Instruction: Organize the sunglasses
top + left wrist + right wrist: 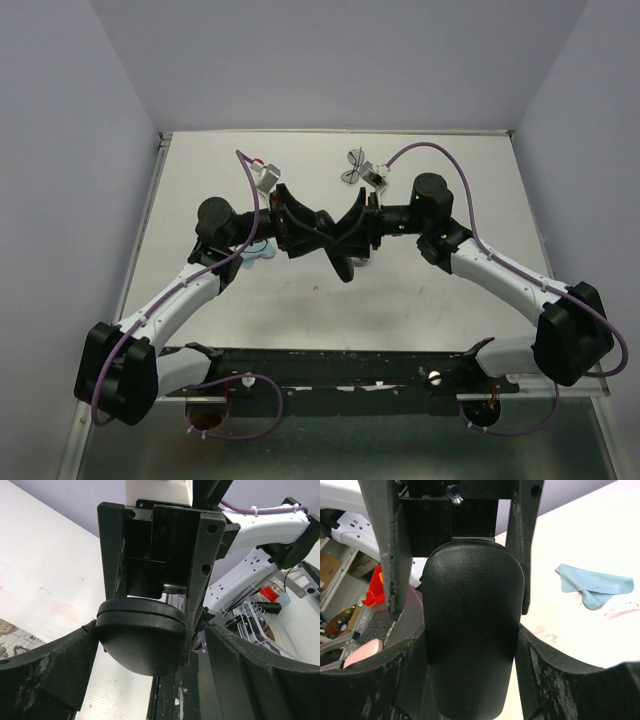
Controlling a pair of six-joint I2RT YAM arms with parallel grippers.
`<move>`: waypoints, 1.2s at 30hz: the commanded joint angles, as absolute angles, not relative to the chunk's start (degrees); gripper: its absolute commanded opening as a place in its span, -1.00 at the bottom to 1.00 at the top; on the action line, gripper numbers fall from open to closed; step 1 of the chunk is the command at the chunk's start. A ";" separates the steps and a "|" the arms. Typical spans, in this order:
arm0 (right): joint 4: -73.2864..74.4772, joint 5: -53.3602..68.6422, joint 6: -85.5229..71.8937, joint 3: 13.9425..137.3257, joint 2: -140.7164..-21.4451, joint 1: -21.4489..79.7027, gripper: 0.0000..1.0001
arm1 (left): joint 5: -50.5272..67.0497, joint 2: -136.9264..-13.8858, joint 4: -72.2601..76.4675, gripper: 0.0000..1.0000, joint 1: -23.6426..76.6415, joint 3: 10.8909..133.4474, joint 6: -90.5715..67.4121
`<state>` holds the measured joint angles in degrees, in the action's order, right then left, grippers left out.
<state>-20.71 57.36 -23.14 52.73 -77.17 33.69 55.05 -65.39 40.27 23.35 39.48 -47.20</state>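
A black oblong hard case [340,262] hangs between both arms above the table's middle. My right gripper [352,232] is shut on it; in the right wrist view [469,635] both fingers press the sides of the case [470,630]. My left gripper [298,225] is open round the other end of the case [140,640]. In the left wrist view [150,632] one finger is near the case and the other stands apart from it. The dark-framed sunglasses [354,164] lie at the back. The pink-purple pair is not clearly in view.
A light blue cloth [258,250] lies on the table under my left arm and also shows in the right wrist view [595,584], with a faint pinkish shape [620,613] beside it. White walls close the table's back and sides.
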 commanded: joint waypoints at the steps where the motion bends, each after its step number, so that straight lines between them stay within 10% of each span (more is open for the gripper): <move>1: -24.34 59.15 -24.79 54.93 -77.87 33.84 -0.99 | 59.67 -66.97 44.65 0.58 23.64 41.66 -47.12; 10: -29.71 61.17 -28.57 54.05 -77.43 33.92 -0.99 | 62.48 -70.31 40.35 -0.52 23.91 42.81 -42.11; 19: -21.71 65.48 -21.27 55.02 -72.78 33.84 -0.99 | 55.30 -65.57 3.01 -0.50 22.94 44.30 -9.16; 28: -20.13 63.37 -20.65 55.19 -69.96 33.75 -0.99 | 36.76 -62.49 -5.44 -0.17 20.83 44.82 -7.99; 36: -20.13 59.25 -21.89 55.63 -71.28 33.75 -0.99 | 35.94 -65.65 -2.91 -0.37 19.86 47.02 -16.25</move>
